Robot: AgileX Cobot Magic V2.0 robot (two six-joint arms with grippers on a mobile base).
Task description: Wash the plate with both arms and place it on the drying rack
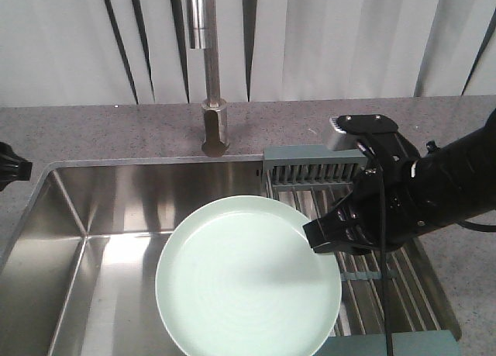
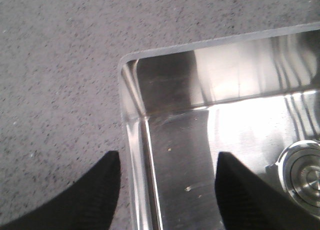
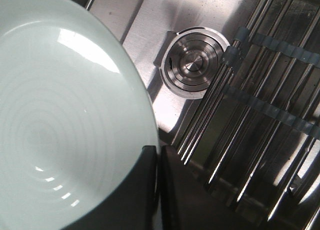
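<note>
While our black right gripper clamps the rim of the round pale mint-green plate over the steel sink basin, we should hold it level (left gripper gapes empty).

Kitchen sink station: a stainless steel sink basin left of the right pincer, drying rack beneath it, steel tap beyond, speckled grey countertop, pale curtain behind.

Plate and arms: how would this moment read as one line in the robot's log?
right gripper: shut on plate rim | plate: over sink | left gripper: open, empty | drying rack: plate not yet on it
</note>
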